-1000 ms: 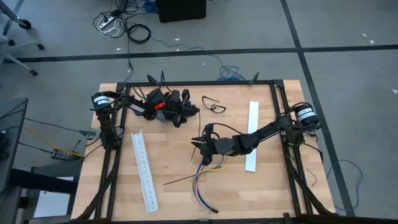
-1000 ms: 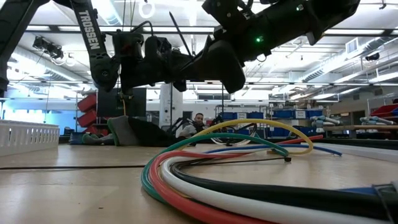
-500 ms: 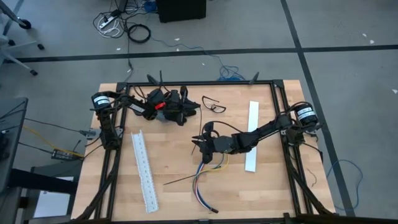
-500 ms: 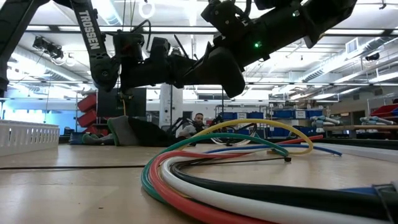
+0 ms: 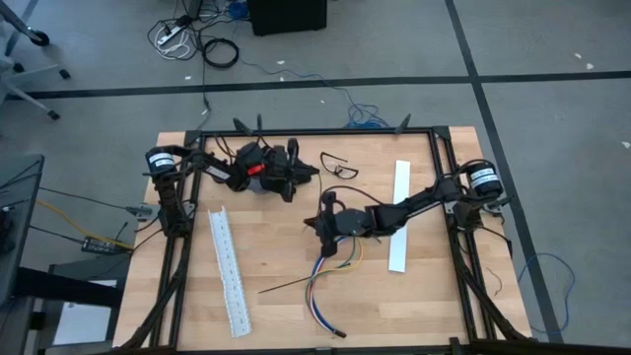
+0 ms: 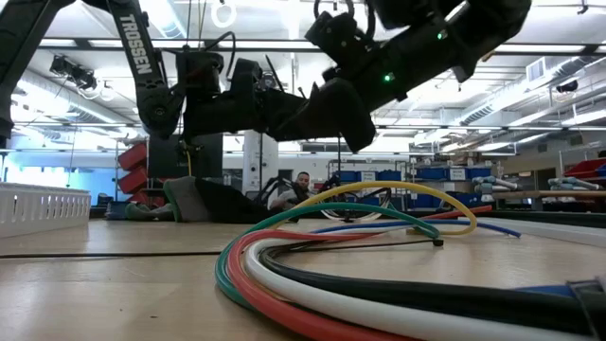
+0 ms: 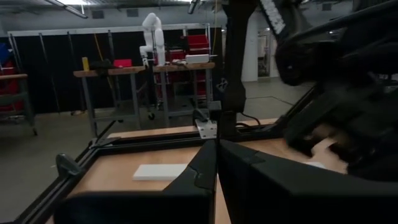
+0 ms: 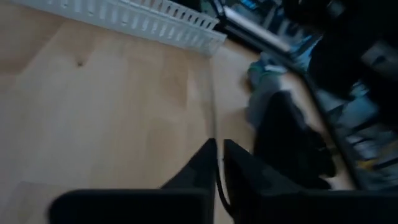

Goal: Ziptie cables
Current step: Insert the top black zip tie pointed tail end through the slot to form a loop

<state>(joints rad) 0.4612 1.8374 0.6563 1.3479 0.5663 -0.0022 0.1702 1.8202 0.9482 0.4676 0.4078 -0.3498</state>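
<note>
A: Cable position?

B: The cables [image 5: 325, 286] are seen lying loose on the wooden surface [image 5: 276, 247], near the middle toward the front edge, fanned out in yellow, blue, green and purple. In the low view they [image 6: 360, 237] are seen as curved loops resting flat.

A: Right gripper?

B: The right gripper [image 5: 317, 225] is held above the surface just behind the far end of the bundle. Its fingers [image 8: 208, 165] are seen pressed together. A thin dark strand is seen running out from between them in the right wrist view; what it is cannot be told. No contact with the coloured wires is visible; they lie just in front of the fingertips.

A: Left?

B: The left gripper [image 5: 301, 176] is parked at the back of the surface, well apart from the cables. Its fingers [image 7: 208, 171] are closed together, holding one end of the thin dark strand.

A: Other items?

B: One white slotted strip [image 5: 227, 271] is seen left of the cables, another white strip [image 5: 399, 217] to the right. A pair of black-framed glasses [image 5: 338, 166] is noted at the back.
</note>
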